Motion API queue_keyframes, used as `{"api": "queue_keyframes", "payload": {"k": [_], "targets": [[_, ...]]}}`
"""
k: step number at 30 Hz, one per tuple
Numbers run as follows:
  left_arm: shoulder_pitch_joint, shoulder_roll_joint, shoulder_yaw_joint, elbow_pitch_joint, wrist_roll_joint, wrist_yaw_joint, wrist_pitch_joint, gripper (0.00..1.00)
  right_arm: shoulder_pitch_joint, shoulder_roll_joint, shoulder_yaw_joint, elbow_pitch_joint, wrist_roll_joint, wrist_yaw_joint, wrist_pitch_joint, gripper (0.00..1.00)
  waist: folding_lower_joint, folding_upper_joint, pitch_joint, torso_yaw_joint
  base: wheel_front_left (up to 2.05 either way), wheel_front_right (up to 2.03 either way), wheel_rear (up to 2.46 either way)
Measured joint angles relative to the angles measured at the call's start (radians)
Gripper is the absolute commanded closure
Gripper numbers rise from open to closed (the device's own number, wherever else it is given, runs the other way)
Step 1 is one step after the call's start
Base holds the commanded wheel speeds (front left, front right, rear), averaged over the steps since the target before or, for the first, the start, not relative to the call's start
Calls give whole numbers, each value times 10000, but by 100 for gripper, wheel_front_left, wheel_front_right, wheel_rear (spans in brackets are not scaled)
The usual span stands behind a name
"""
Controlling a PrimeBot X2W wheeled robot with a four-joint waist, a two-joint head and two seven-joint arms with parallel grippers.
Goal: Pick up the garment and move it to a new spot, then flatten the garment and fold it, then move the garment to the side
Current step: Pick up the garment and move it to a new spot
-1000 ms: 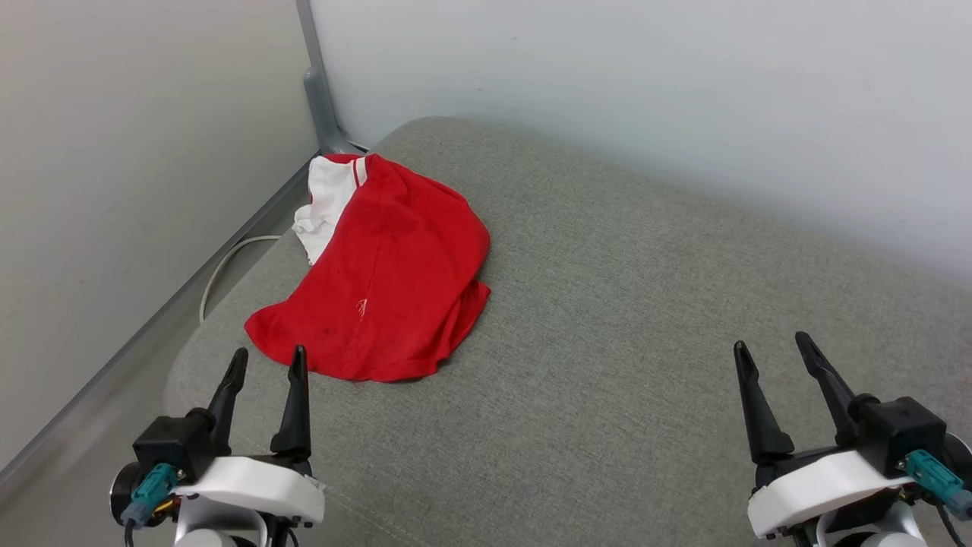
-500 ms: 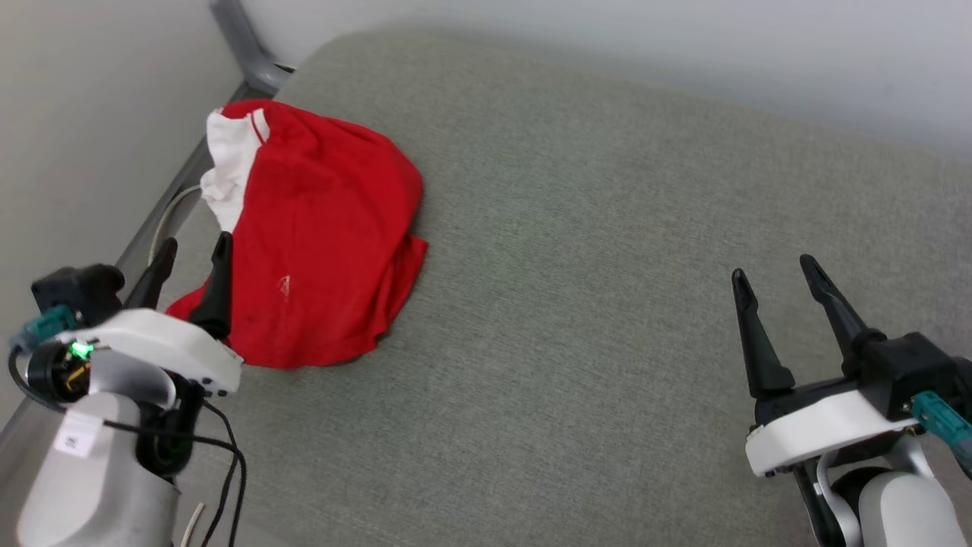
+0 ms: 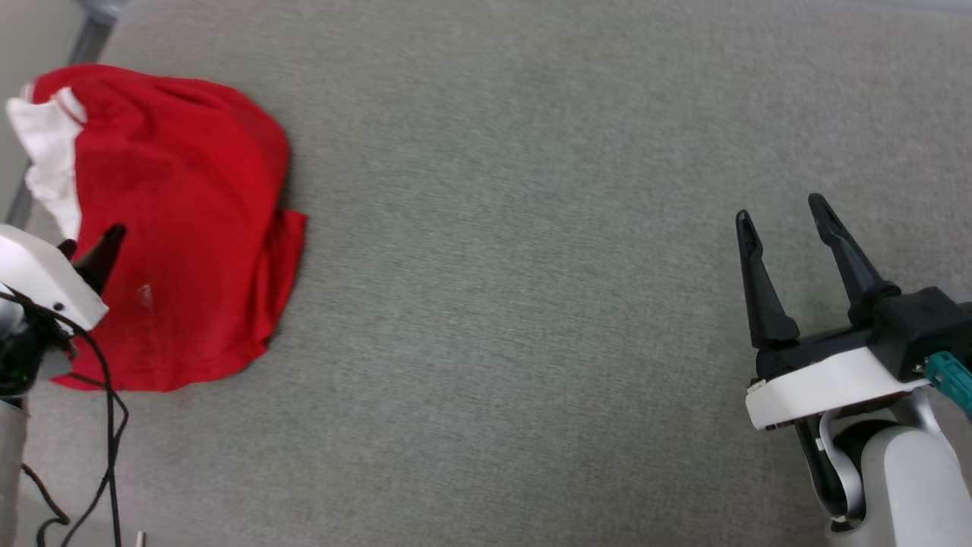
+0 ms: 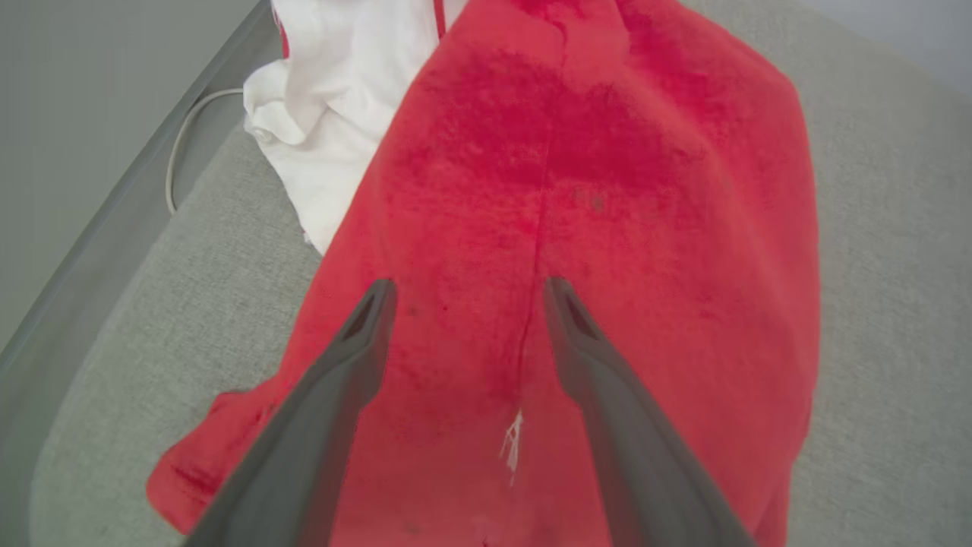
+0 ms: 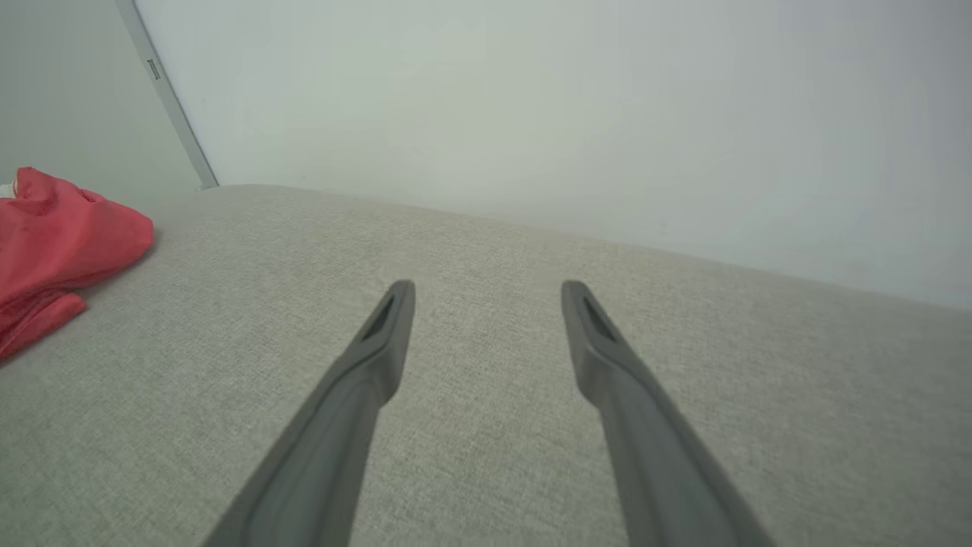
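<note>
Cushion of grey woven cloth lies under both our arms. Toward its left side the shirt sits in a rumpled red heap. A white sleeve is bunched at its far left, and a small white logo shows near the hem closest to us.

Our left gripper hangs over the near part of the heap, jaws spread wide and empty. In the left wrist view its fingers straddle a seam in the red cloth, with the logo between them. We cannot tell whether the tips touch the shirt. A pale cable curves beside the cushion's edge, near the sleeve.

Our right gripper is wide open too and holds nothing. It is over bare cushion, well apart from the shirt. From the right wrist we see the shirt far to the left and a pale wall behind.
</note>
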Motion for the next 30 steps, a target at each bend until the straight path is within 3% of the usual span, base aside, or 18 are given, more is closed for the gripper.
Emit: {"api": "queue_keyframes", "payload": {"k": [11,12,13,14,17,21,30], "targets": [[-669,640,-648,1175,-1239,0,1973,0,-402,-2,115,86,73,0,-155,0,-1,0,1055,-860,0,0,0],[-820,755,-757,1342,-1400,0,2445,53,-435,-2,109,92,90,-2,-217,0,-2,0,1144,-960,0,0,0],[-852,784,-780,1413,-1486,0,2577,80,-447,0,104,107,100,0,-219,0,-2,0,1171,-997,0,0,0],[-892,800,-796,1484,-1567,0,2658,100,-450,-2,94,132,102,0,-221,0,-2,0,1184,-1026,0,0,0],[-983,773,-865,1645,-1751,2,2884,100,-453,-2,79,182,119,-2,-234,0,-2,0,1144,-1069,0,0,0],[-946,663,-1051,1779,-1526,0,2217,100,-452,-2,19,257,182,-2,-272,0,-2,0,975,-1056,0,0,0],[-1099,280,-1183,2015,-470,255,-968,100,-244,-2,-153,500,552,0,-424,0,-2,0,47,-906,0,0,0]]}}
